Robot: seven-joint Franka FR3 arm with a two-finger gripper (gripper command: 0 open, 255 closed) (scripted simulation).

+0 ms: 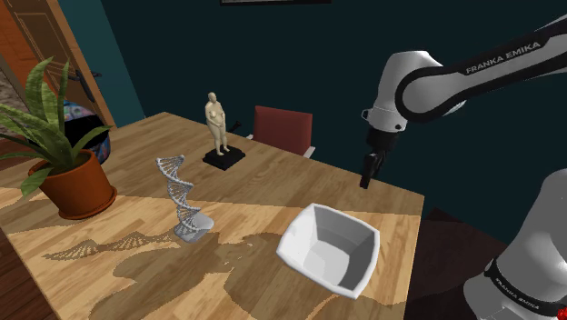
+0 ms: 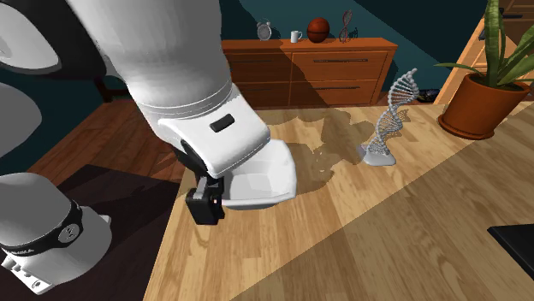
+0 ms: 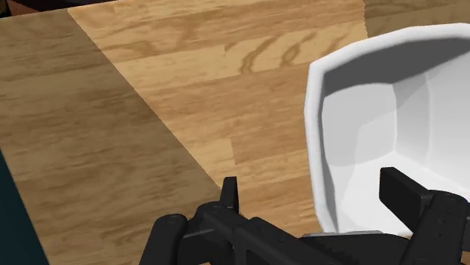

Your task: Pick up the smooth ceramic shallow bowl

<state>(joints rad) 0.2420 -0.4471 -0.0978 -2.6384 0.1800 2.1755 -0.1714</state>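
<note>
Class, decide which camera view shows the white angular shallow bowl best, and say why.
The shoulder view: the white angular shallow bowl sits whole, rim and inside visible. In the second exterior view the white arm hides part of it; the wrist view cuts it off at the edge.

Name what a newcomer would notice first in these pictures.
The angular white bowl stands out on the wooden table, toward the shoulder view's lower right, with the open black gripper hanging close above it. Next come the silvery helix model mid-table and the potted plant at the left.
</note>
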